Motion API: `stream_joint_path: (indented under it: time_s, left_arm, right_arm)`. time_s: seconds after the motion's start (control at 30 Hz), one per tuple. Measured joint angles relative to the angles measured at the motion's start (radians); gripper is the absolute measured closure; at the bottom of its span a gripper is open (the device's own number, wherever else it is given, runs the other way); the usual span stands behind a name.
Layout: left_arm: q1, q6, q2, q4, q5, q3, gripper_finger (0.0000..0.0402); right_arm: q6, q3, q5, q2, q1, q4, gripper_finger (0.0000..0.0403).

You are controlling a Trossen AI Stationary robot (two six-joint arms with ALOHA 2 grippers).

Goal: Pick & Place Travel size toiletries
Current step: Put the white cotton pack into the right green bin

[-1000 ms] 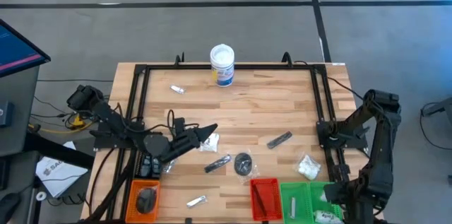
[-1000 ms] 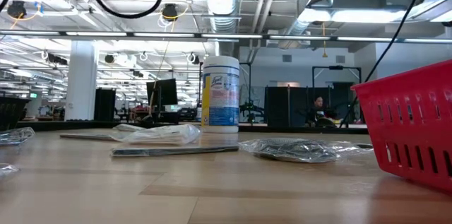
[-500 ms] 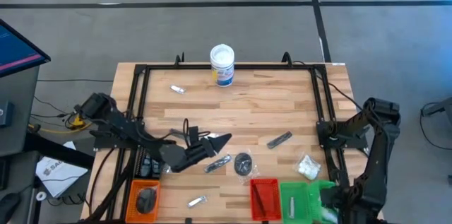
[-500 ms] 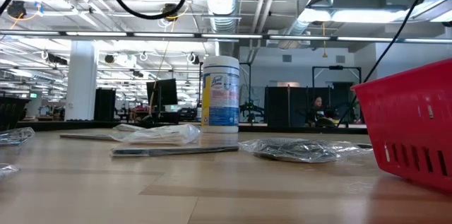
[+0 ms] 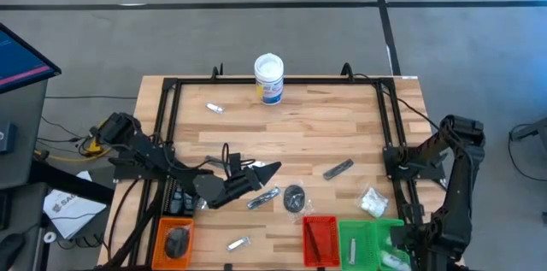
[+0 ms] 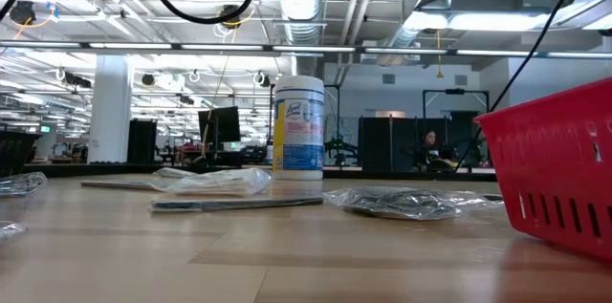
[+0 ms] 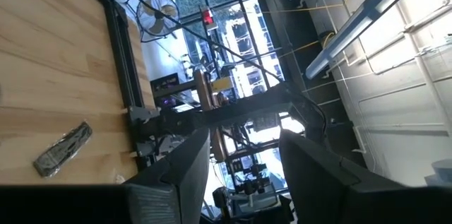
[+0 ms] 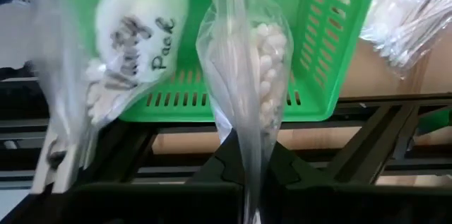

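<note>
Now right pincer [image 8: 247, 159] is clamped shut on a clear packet [image 8: 260, 54], which has dropped to hang just ahead of it over the green tray [image 8: 332, 33]; release looks next. Left pincer [image 5: 272, 168] has shifted sideways well above the worktop [image 5: 308, 134], part-open and empty, dark stick [image 5: 263, 197] just beside it.

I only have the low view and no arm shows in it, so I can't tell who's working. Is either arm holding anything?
Observer: Yes. The right jaws are shut on a clear packet with white contents, right at the green tray.
Operator: And the left arm?
Observer: Its jaws stand open and empty, near the table's middle, close to a dark stick packet.
Operator: Anything in the trays on that side?
Observer: The orange tray holds a dark disc.
</note>
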Motion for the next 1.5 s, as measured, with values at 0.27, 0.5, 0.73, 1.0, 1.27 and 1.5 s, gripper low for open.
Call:
stream_joint_path:
  time_s: [0.27,0.5,0.73,1.0,1.27,1.5]
  left_arm:
    - [0.000,0.001,0.000,0.000,0.001,0.000,0.0238]
    - [0.003,0.004,0.000,0.000,0.001,0.000,0.0238]
    - [0.002,0.004,0.000,0.000,0.002,0.000,0.0238]
    - [-0.001,0.007,-0.001,0.000,0.022,0.000,0.0238]
    - [-0.011,0.007,-0.001,0.000,0.023,0.000,0.0238]
    - [-0.016,0.007,-0.001,-0.001,0.023,0.000,0.0238]
  right_arm:
    - [-0.022,0.092,0.030,0.000,-0.013,-0.090,0.0401]
    - [-0.055,0.116,0.090,0.002,-0.034,-0.085,0.0401]
    - [-0.060,0.114,0.105,0.042,-0.034,-0.083,0.0401]
    - [-0.147,0.108,0.110,0.075,-0.032,-0.059,0.0401]
    - [-0.114,0.092,0.109,0.091,-0.032,-0.038,0.0401]
    - [-0.073,0.091,0.113,0.126,-0.032,-0.028,0.0401]
